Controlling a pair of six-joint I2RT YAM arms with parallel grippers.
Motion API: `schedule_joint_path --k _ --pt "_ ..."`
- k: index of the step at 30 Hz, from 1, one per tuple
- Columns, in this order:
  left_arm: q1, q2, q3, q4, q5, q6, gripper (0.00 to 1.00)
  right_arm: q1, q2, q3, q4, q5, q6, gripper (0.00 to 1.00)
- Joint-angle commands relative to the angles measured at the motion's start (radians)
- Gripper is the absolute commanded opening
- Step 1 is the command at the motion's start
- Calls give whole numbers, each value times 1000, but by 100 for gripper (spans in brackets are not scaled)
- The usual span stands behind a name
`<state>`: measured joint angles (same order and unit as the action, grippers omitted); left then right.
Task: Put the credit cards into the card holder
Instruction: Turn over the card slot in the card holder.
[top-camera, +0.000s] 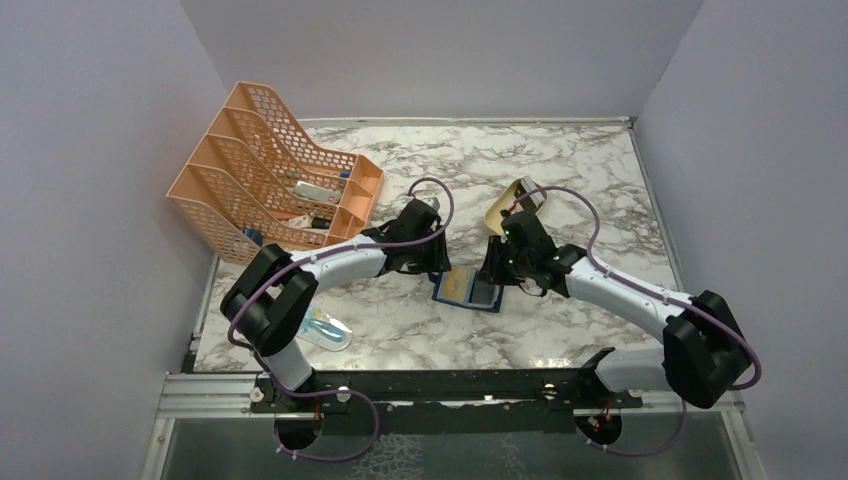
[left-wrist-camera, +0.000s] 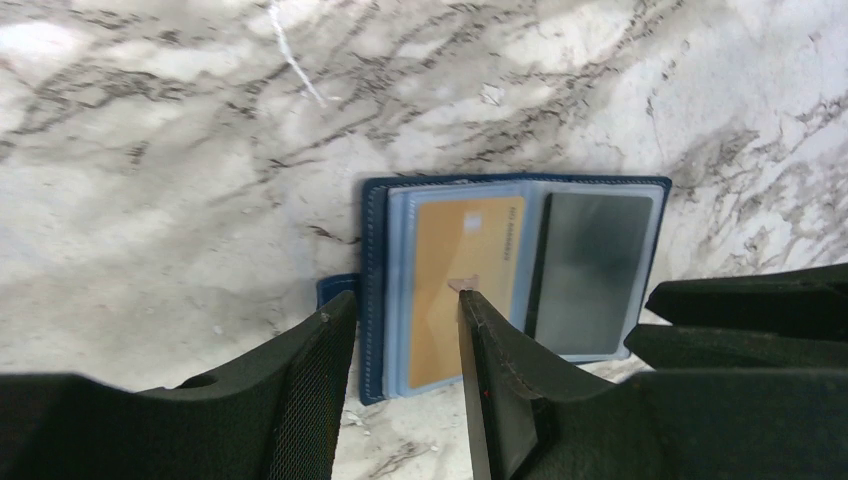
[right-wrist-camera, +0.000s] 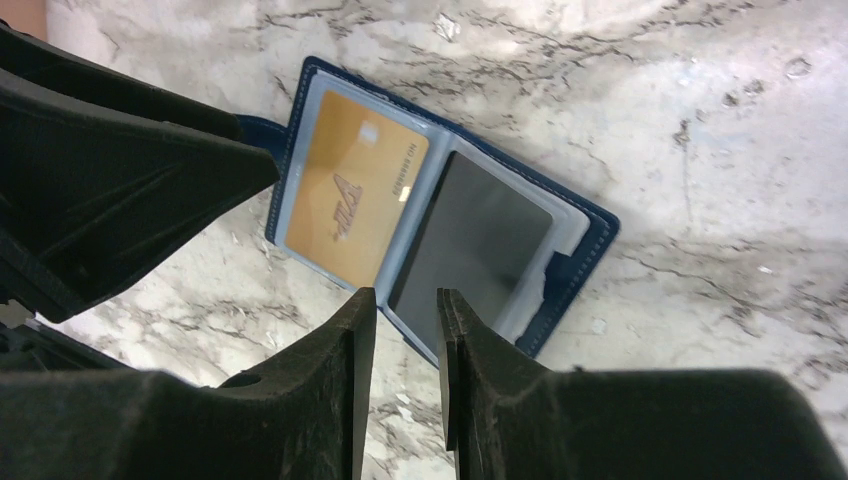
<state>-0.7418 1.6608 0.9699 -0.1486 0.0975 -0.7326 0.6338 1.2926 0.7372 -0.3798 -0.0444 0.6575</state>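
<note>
The navy card holder (left-wrist-camera: 372, 250) is lying open and flat on the worktop, well right of the orange rack (top-camera: 270, 170), holding a yellow-gold card (left-wrist-camera: 450, 240) and a dark grey card (left-wrist-camera: 592, 260) side by side in clear pockets.

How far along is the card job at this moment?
Done: a yellow-gold plastic card sits in one clear pocket of the open navy-blue folding card holder, a dark grey card in the pocket beside it. In hand: nothing; the left gripper and right gripper are over the holder, fingers apart. Left: whether the tan oval tray holds more cards is too small to tell.
</note>
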Motion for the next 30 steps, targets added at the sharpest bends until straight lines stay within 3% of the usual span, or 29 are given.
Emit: schedule_joint_path --k 1,17,23,30 --pt "28 -36 -13 -28 -4 36 44 23 58 43 98 -54 28 28" --pt "36 -97 -5 -28 112 -38 42 45 225 31 144 1 11 19" --pt "33 -115 -18 98 231 -72 42 45 200 14 117 37 -5 17" --pt "33 -76 -56 209 271 -105 42 45 157 21 102 48 -5 17"
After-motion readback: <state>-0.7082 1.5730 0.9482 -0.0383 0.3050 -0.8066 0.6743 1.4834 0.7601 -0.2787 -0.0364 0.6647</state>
